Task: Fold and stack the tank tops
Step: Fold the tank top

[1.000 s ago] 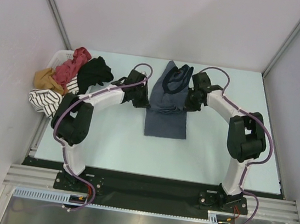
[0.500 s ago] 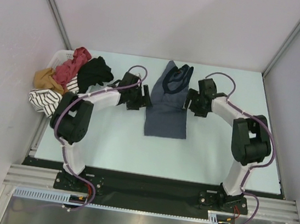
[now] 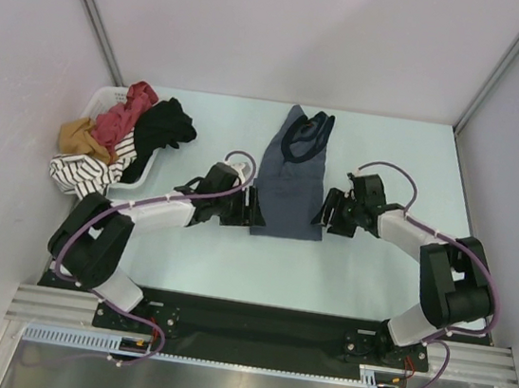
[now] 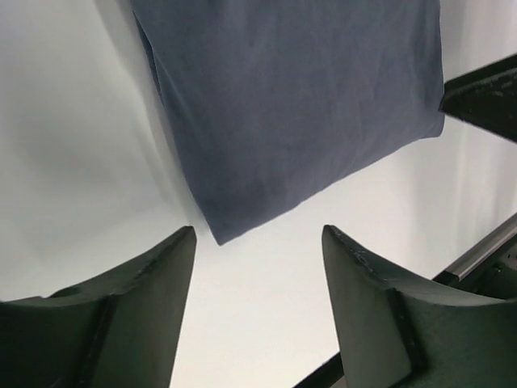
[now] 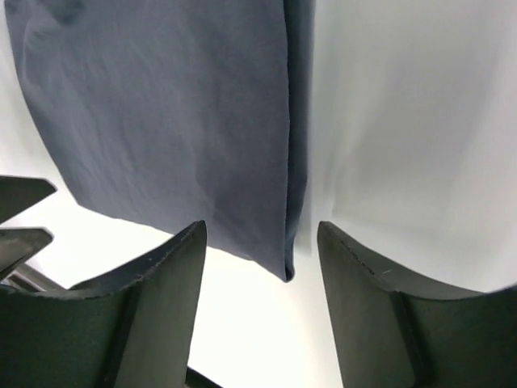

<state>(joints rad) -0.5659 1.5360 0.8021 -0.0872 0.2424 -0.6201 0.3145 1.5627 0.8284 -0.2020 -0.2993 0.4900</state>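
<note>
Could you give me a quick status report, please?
Left gripper, right gripper open, either side of blue-grey tank top, near edge. Top flat on table, unheld. Nothing in the way.

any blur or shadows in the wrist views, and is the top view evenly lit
Left wrist: blue-grey tank top sharp, soft shadow on the table left of it, fingers dark. Right wrist: same, shadow right of the fold. Top external: even light, no glare on the cloth.
</note>
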